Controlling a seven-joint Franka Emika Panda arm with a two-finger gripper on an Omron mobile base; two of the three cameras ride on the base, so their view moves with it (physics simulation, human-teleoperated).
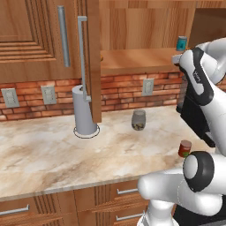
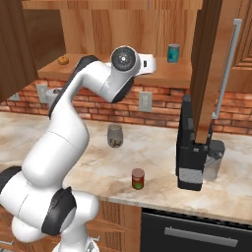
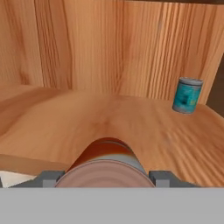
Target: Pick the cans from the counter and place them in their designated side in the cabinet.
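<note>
- lying between the jaws, a red can (image 3: 105,164) is pinched in the gripper (image 3: 105,177), long axis pointed ahead over the cabinet shelf (image 3: 65,122).
- a teal can (image 3: 187,95) is seen ahead-right, well apart.
- another red can (image 2: 138,178) is left on the counter (image 2: 98,167).

Rendered kitchen, marbled counter (image 1: 53,150), brick backsplash (image 1: 119,90), wooden wall cabinet (image 1: 31,35), drawers (image 1: 26,209)

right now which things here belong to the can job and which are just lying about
Job:
- red can in the tool
- red can on the counter
- counter
- cabinet shelf

Lying about:
- teal can
- glass jar
- paper towel holder
- orange item on shelf
</note>
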